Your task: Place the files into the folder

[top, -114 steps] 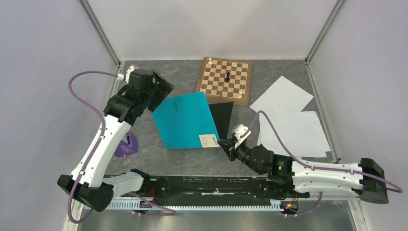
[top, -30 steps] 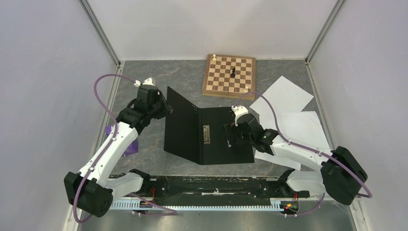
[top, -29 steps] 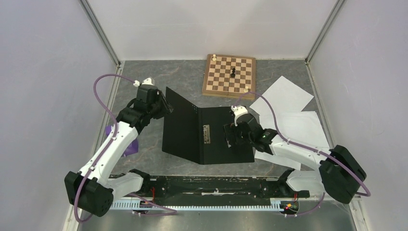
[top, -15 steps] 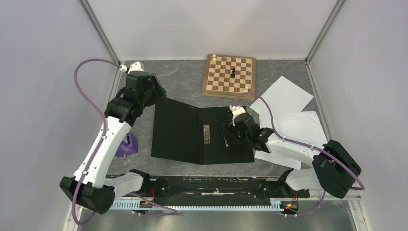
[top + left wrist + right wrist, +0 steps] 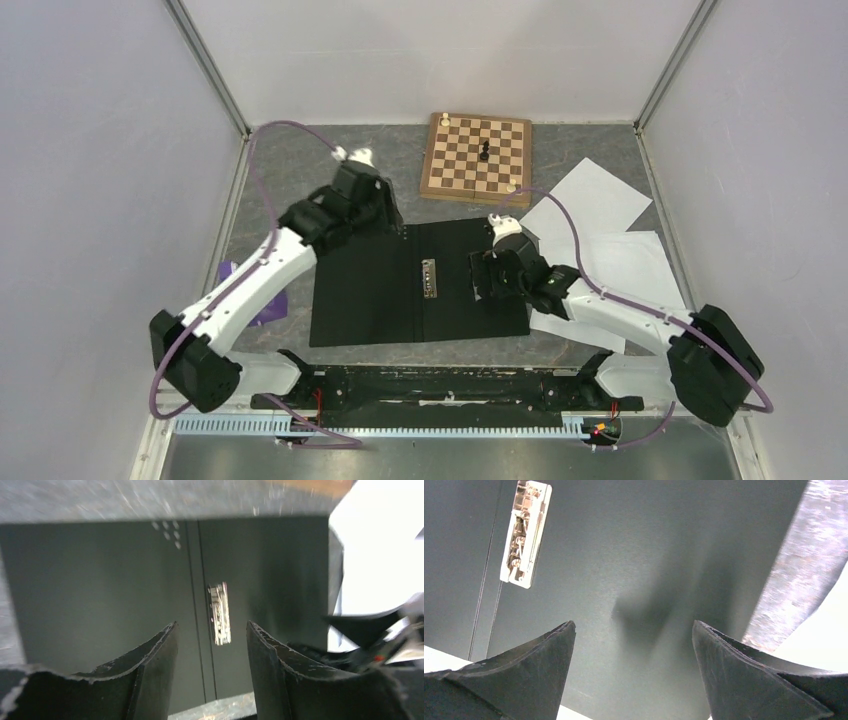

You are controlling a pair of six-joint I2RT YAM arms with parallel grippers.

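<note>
Now showing the flat A4 folder (image 5: 370, 295), black inside facing up, lying fully open on the grey stone-patterned table (image 5: 290, 160), with its left cover, tilted upward a second ago, dropped flat. Also showing the left gripper (image 5: 390, 222) shifted from that cover's far left corner toward the middle, hovering over the folder's far edge just beside the spine, jaws standing apart and gripping nothing. Looking down from the left wrist past two dark fingers (image 5: 155, 675) at both black panels and at the small metal spine clip (image 5: 219, 612), sitting between the spread tips in that view. Holding the right gripper (image 5: 479, 279) over the folder's right panel, just right of the clip, jaws spread wide and empty; not possible to tell whether touching the panel. Framing, from the right wrist, plain black panel between the wide-set fingertips (image 5: 549, 650), with the clip at upper left and a strip of table at right. Leaving the files, several thin white paper sheets (image 5: 625, 265), lying outside the folder on the table to its right, overlapping one another, the nearest partly under the right arm and close beside the folder's right edge. Placing the wooden chessboard (image 5: 475, 155), carrying a few pieces, near the back wall beyond the folder, and the purple wedge-shaped metronome (image 5: 266, 312) at the left, partly hidden beneath the left arm.
</note>
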